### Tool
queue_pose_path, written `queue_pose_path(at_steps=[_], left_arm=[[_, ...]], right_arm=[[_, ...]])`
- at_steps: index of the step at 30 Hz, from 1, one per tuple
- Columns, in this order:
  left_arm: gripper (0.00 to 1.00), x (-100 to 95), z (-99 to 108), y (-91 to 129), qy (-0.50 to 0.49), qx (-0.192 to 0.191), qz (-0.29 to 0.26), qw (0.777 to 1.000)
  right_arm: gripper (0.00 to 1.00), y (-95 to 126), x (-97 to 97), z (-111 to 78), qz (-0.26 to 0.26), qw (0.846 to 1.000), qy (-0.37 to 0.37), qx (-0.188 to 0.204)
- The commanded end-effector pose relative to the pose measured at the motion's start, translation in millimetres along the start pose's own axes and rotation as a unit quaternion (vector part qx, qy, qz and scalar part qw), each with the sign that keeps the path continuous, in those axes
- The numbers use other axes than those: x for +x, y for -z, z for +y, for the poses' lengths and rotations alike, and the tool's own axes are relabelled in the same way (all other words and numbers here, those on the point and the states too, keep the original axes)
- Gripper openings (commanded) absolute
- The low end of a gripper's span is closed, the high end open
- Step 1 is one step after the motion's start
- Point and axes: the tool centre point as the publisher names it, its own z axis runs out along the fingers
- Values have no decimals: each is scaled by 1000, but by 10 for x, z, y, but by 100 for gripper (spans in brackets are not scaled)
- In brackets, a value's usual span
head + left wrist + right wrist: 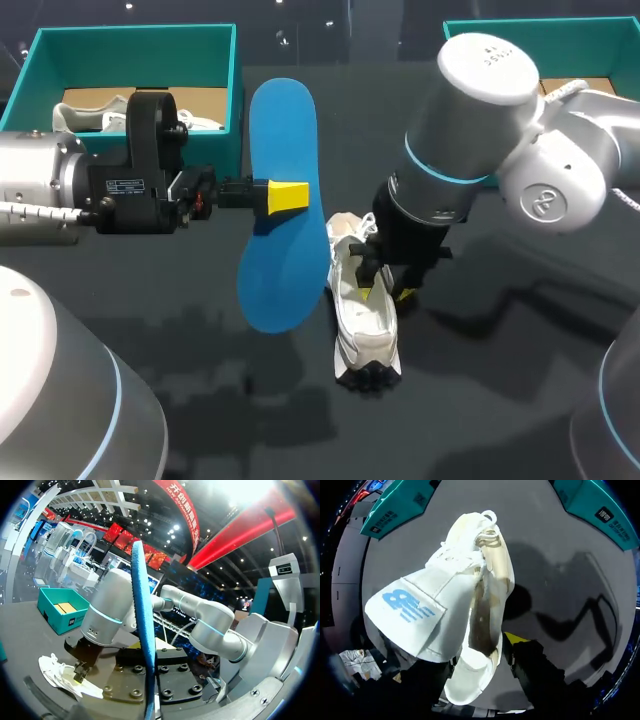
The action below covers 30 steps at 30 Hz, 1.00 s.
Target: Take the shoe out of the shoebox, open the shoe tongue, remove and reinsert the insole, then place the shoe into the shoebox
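A blue insole (281,210) hangs upright above the table, and my left gripper (288,196) is shut on its middle. In the left wrist view the insole (145,630) shows edge-on, straight ahead of the fingers. The white shoe (365,320) lies on the dark table, heel towards the front edge. My right gripper (385,285) stands over the shoe's heel end with its fingers apart. In the right wrist view the tongue (415,615) is folded back from the shoe (480,630). One yellow fingertip (516,639) sits outside the shoe's side wall. The tongue hides the other.
A teal shoebox (236,90) stands at the back left with another white shoe (95,115) inside. A second teal box (560,30) is at the back right, partly behind my right arm (480,130).
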Motion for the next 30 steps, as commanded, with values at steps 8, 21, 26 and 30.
queue_pose_path(at_steps=[8, 21, 26, 30], left_arm=[[0, 3, 9, -11, 0, 1, -1, 1000], [0, 3, 9, -11, 0, 1, -1, 1000], [0, 3, 9, -11, 0, 1, -1, 1000], [0, 3, 9, -11, 0, 1, -1, 1000]], right_arm=[[100, 241, -158, -126, 75, 997, 19, -13], [100, 634, -257, -152, 165, 985, 5, -58], [100, 853, -313, -186, 253, 964, 25, -74], [100, 853, -313, -186, 253, 964, 25, -74]])
